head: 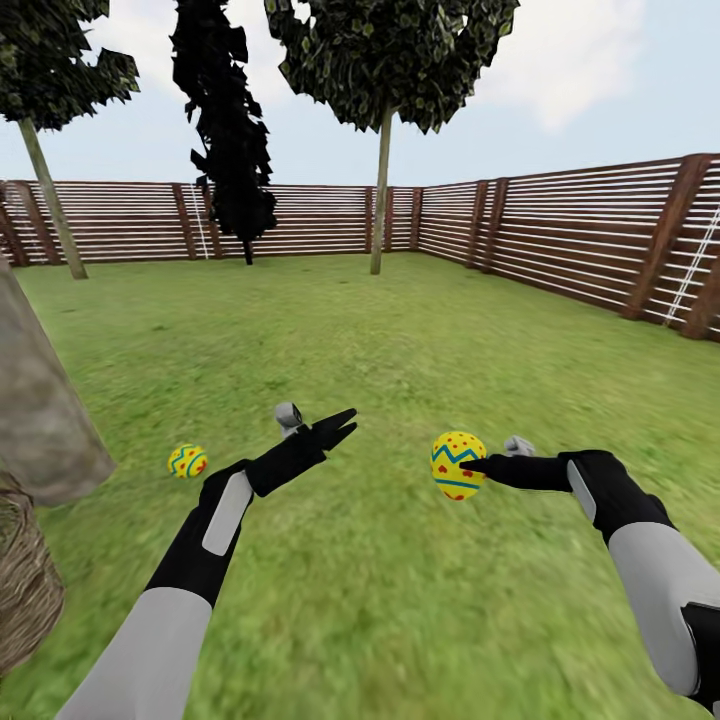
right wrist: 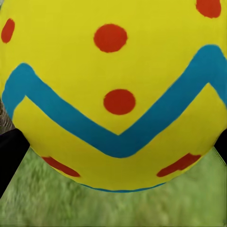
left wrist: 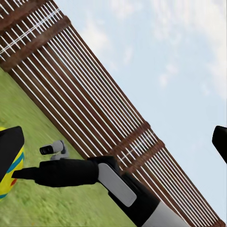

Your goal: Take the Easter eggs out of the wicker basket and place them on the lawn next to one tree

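My right gripper (head: 470, 466) is shut on a yellow Easter egg (head: 457, 464) with blue zigzag bands and red dots, held well above the lawn (head: 400, 330). In the right wrist view this egg (right wrist: 113, 94) sits between the two dark fingers (right wrist: 9, 156). A second egg (head: 187, 461) lies on the grass close to the thick grey-brown tree (head: 45, 420) at the left edge. My left gripper (head: 343, 424) hovers open and empty between the two eggs. The wicker basket (head: 20, 590) stands at the lower left beside the trunk; its inside is hidden.
A brown slatted fence (head: 560, 230) encloses the lawn at the back and right. Thin-trunked trees (head: 380, 200) and a dark narrow tree (head: 235, 150) stand near the far fence. Open grass stretches ahead.
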{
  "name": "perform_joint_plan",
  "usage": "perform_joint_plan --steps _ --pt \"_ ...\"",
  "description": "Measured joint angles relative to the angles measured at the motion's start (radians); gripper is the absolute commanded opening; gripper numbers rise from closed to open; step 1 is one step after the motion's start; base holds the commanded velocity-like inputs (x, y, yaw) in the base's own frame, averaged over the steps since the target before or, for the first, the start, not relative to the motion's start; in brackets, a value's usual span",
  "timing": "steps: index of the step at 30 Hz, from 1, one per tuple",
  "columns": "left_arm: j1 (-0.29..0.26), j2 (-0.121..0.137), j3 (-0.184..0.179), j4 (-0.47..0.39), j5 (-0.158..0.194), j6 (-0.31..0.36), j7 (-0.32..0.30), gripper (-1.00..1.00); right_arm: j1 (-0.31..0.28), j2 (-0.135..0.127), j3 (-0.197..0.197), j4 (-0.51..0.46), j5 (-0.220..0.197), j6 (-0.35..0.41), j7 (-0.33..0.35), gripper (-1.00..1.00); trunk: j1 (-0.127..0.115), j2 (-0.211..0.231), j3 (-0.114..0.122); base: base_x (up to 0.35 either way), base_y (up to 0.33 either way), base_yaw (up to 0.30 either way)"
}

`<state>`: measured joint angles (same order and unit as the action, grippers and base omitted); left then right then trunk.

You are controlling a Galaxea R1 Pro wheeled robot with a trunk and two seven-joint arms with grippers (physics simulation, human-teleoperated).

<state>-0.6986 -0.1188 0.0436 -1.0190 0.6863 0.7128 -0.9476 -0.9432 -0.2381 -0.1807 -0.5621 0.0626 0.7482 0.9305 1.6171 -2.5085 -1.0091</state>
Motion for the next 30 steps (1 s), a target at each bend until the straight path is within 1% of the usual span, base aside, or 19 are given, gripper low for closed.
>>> perform_joint_plan --steps 17,21,30 --pt "0.000 0.000 0.000 0.004 0.000 0.000 0.000 1.00 0.001 0.002 0.002 0.002 -0.001 -0.012 -0.007 -1.00 0.000 0.000 0.000 0.136 -0.316 0.292" --pt "0.000 0.000 -0.001 0.006 0.000 -0.029 0.000 1.00 0.001 0.002 0.002 0.002 -0.001 -0.012 -0.008 -1.00 0.000 0.000 0.000 0.154 -0.309 0.292" --pt "0.000 0.000 -0.001 0.007 0.000 -0.033 0.000 1.00 0.002 0.002 0.002 0.002 -0.001 -0.012 -0.008 -1.00 0.000 0.000 0.000 0.160 -0.304 0.278"
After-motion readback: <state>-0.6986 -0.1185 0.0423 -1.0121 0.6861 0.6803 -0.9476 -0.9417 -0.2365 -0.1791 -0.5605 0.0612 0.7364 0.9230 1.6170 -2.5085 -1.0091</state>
